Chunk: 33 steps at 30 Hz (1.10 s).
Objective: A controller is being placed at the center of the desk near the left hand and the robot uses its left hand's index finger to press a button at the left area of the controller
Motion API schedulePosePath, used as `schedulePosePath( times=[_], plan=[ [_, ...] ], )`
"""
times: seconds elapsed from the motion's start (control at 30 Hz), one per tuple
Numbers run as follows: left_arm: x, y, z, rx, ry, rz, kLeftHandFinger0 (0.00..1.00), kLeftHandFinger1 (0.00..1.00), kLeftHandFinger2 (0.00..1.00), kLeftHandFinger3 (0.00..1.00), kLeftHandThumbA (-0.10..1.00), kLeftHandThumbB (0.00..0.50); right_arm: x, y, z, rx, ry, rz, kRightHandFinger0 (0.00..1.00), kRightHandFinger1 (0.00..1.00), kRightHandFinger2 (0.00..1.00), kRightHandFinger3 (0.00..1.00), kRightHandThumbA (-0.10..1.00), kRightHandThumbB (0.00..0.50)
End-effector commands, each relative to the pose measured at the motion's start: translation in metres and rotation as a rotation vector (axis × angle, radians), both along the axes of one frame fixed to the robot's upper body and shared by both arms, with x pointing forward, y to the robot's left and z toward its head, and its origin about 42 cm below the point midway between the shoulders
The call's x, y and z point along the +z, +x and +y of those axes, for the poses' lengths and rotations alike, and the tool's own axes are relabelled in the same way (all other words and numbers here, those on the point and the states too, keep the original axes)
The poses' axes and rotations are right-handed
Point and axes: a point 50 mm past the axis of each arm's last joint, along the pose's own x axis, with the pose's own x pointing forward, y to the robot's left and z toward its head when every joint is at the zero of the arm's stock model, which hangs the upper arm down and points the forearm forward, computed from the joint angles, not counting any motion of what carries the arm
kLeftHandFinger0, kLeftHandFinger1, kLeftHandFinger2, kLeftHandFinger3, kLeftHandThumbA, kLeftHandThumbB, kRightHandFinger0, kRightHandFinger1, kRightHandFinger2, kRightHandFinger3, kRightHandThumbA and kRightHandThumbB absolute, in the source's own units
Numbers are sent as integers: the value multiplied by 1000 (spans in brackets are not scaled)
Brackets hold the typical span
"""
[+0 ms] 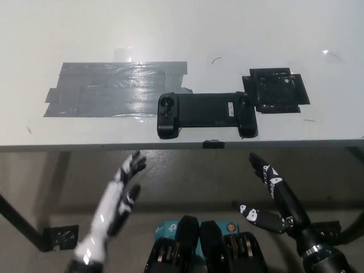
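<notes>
Here, taped white desk [170,34], bare floor [51,187].

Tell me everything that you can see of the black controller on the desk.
The controller is black and wide, apparently matte plastic: a flat middle section with a grip at each end, each carrying small round controls. It lies flat, lengthwise along the near edge of the white desk, its left end overlapping a patch of grey tape. Neither hand touches it.

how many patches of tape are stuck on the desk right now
2. A large grey tape patch lies left of the controller, running just behind its left grip. A smaller black tape patch sits at the controller's right end. None looks hidden.
</notes>
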Motion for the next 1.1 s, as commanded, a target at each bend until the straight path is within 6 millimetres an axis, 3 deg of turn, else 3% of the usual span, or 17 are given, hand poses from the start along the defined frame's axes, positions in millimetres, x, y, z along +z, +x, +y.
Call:
schedulePosePath(
  times=[0.0,0.03,0.07,0.1,0.13,0.17,0.2,0.23,0.27,0.3,0.37,0.43,0.53,0.7,0.8,0.93,1.07],
  plan=[
    [62,36,9,-172,29,33,33,0,1,1000,1000,267,17,7,3,38,-9,-103,1000,1000,1000,1000,748,165],
    [77,46,14,-201,61,37,1,0,0,1000,1000,296,18,8,3,38,-9,-104,1000,1000,1000,1000,745,162],
    [89,54,17,-225,71,70,0,0,0,1000,1000,359,18,8,3,39,-8,-104,1000,1000,1000,1000,743,160],
    [98,60,20,-248,73,107,0,11,21,1000,1000,383,19,9,3,39,-6,-104,1000,1000,1000,1000,743,159],
    [112,70,25,-291,62,155,156,100,125,1000,1000,400,19,10,3,40,-8,-106,1000,1000,1000,1000,745,159],
    [126,80,30,-327,56,204,33,125,194,1000,1000,395,19,10,4,41,-9,-107,1000,1000,1000,1000,746,159],
    [141,91,34,-359,46,255,19,172,308,1000,1000,396,20,12,4,41,-10,-107,1000,1000,1000,1000,748,160],
    [151,100,37,-390,36,293,136,149,337,1000,1000,378,20,12,5,42,-10,-105,1000,1000,1000,1000,749,162],
    [158,107,39,-418,27,320,160,112,320,1000,1000,374,21,12,5,43,-9,-104,1000,1000,1000,1000,750,162],
    [170,122,42,-441,46,373,19,25,266,1000,1000,382,21,12,5,42,-16,-107,1000,1000,1000,1000,751,160],
    [179,141,45,-473,61,448,0,0,226,1000,1000,414,21,13,5,40,-13,-108,1000,1000,1000,1000,753,160],
    [184,153,44,-485,85,495,0,0,215,1000,1000,432,22,12,5,40,-10,-104,1000,1000,1000,1000,753,161],
    [187,169,39,-504,132,550,0,0,150,1000,1000,390,22,11,4,39,-9,-109,1000,1000,1000,1000,753,160],
    [183,180,27,-483,244,607,0,0,131,1000,1000,419,18,6,4,35,-2,-104,1000,1000,1000,1000,750,162],
    [176,182,19,-482,304,638,0,0,155,1000,1000,426,19,5,2,31,-3,-107,1000,1000,1000,1000,758,179],
    [171,185,17,-489,333,672,0,6,281,1000,1000,438,20,7,2,36,-2,-110,1000,1000,1000,1000,758,176],
    [165,185,13,-502,364,698,0,12,289,1000,1000,432,21,6,0,36,-15,-103,1000,1000,1000,1000,769,179]
  ],
)
